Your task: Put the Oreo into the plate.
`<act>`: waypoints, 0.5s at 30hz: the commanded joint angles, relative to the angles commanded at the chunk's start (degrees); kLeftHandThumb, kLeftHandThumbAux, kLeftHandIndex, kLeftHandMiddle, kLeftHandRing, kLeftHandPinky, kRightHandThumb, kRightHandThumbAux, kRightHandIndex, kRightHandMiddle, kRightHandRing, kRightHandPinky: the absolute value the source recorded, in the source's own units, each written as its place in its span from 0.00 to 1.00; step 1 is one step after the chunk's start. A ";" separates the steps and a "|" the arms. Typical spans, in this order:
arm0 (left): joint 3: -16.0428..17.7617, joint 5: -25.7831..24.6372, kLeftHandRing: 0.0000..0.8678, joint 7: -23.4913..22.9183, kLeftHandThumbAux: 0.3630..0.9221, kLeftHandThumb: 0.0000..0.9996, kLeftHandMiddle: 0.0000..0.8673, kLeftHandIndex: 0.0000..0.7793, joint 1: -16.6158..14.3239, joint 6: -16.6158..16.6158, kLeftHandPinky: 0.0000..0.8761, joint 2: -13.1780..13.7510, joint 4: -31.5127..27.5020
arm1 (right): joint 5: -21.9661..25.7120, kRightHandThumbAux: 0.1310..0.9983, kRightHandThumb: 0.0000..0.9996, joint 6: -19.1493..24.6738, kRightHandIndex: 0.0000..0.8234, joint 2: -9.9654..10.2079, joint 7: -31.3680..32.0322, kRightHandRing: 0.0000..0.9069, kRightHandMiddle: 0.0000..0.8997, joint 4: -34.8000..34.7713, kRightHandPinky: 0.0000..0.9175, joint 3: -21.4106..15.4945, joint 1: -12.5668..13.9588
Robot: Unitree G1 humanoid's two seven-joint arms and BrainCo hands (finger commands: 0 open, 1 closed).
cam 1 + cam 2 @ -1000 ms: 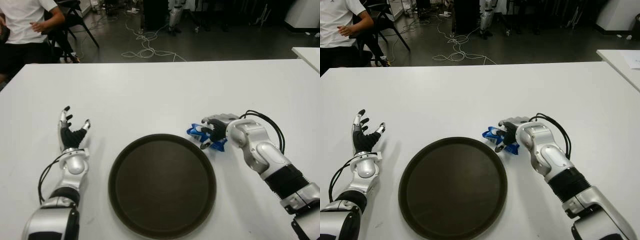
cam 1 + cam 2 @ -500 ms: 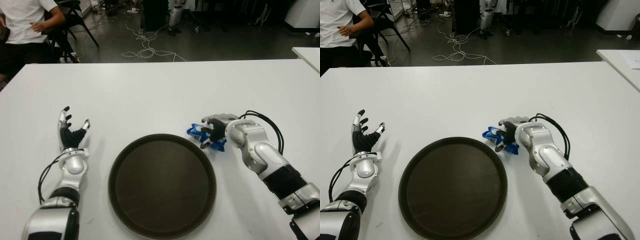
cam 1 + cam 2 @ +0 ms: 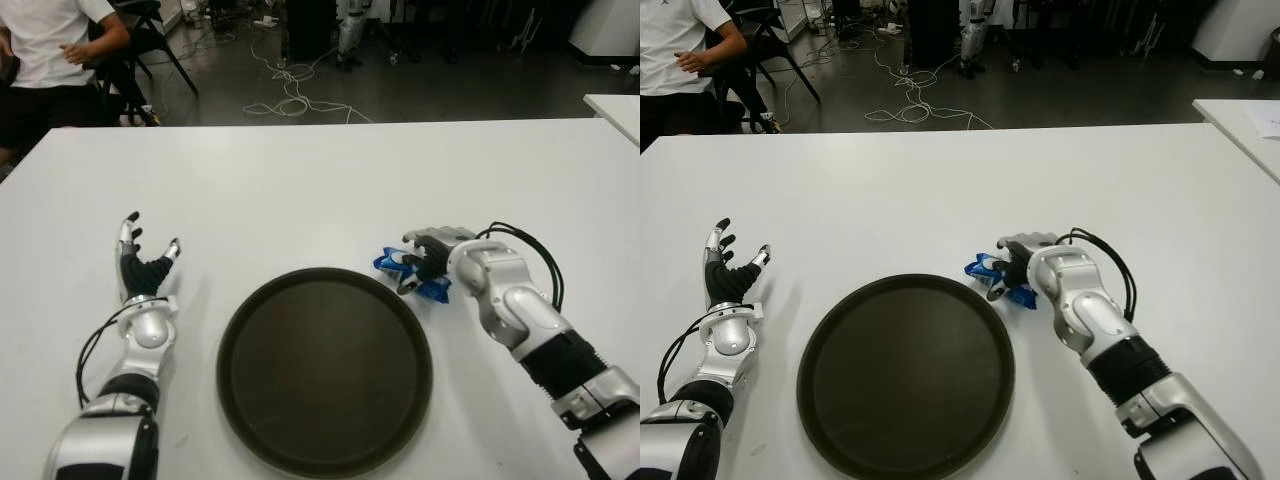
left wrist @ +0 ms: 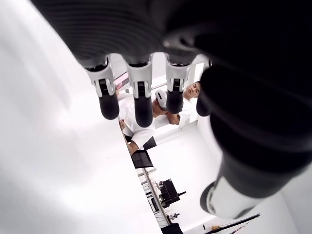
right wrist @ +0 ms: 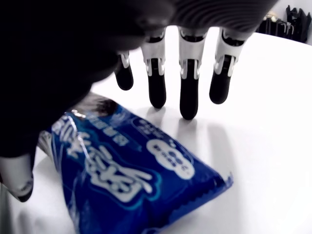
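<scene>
Table (image 3: 330, 190): right hand (image 3: 425, 262) over Oreo (image 5: 131, 170).

Silver-shelled arms with black ribbed forearms and looping black cables end in each black-fingered hand (image 3: 428, 262) with white knuckle segments.

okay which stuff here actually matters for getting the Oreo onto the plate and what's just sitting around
Part of the job:
- Oreo packet, blue, on the table beside the plate's rim
- plate, dark, round, nothing in it
- right hand, over the packet, fingers extended, not gripping
- white table

Just around:
- left hand, open, left of the plate
- seated person beyond the table
- floor cables
</scene>
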 joint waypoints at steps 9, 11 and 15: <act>0.04 -0.09 0.09 -0.54 0.80 0.07 0.08 0.11 0.01 -0.54 0.11 0.12 0.08 | 0.14 0.47 0.00 0.79 0.11 0.66 -0.76 0.19 0.19 1.19 0.18 0.28 -0.19; 0.04 -0.09 0.09 -0.64 0.79 0.07 0.08 0.11 0.01 -0.52 0.11 0.14 0.09 | 0.12 0.47 0.00 1.18 0.10 0.83 -0.53 0.18 0.18 1.36 0.17 0.42 -0.29; 0.03 -0.06 0.09 -0.69 0.79 0.06 0.08 0.11 0.00 -0.36 0.12 0.18 0.09 | 0.06 0.46 0.00 1.70 0.11 1.12 -0.39 0.18 0.18 1.89 0.18 0.86 -0.58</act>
